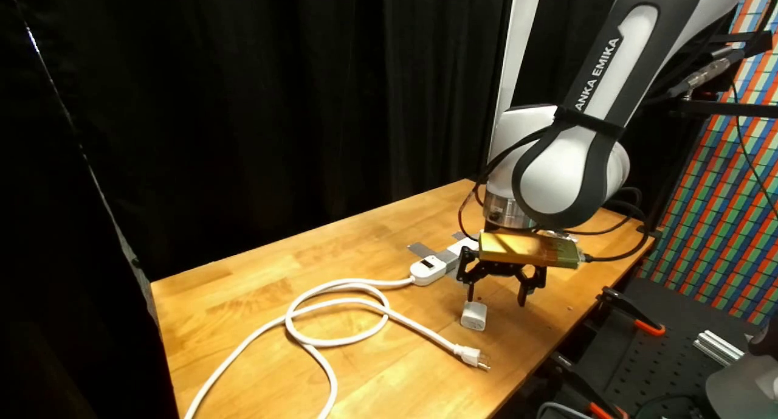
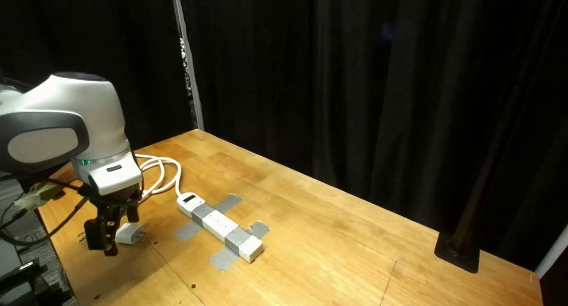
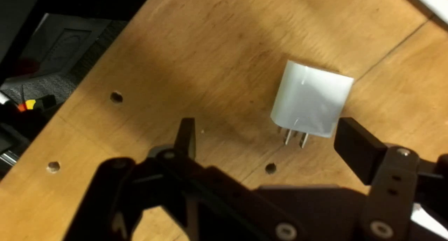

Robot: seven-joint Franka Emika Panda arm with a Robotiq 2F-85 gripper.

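A small white plug adapter (image 1: 473,316) (image 2: 128,233) lies on the wooden table, its two metal prongs (image 3: 294,139) pointing toward the gripper's base in the wrist view. My gripper (image 1: 496,297) (image 3: 266,132) stands open just above the table with nothing between its fingers. In the wrist view the adapter (image 3: 313,101) sits ahead of the jaws, close to the right finger (image 3: 360,150); whether they touch cannot be told. A white power strip (image 2: 219,225) is fastened down by grey tape behind the gripper. In an exterior view its cord's plug (image 1: 471,356) lies near the adapter.
The strip's white cord (image 1: 340,343) loops across the table (image 1: 243,285). Clamps with orange handles (image 1: 650,328) grip the table's near edge. A black pole base (image 2: 458,252) stands at the table's far end. Dark curtains (image 2: 355,97) hang behind.
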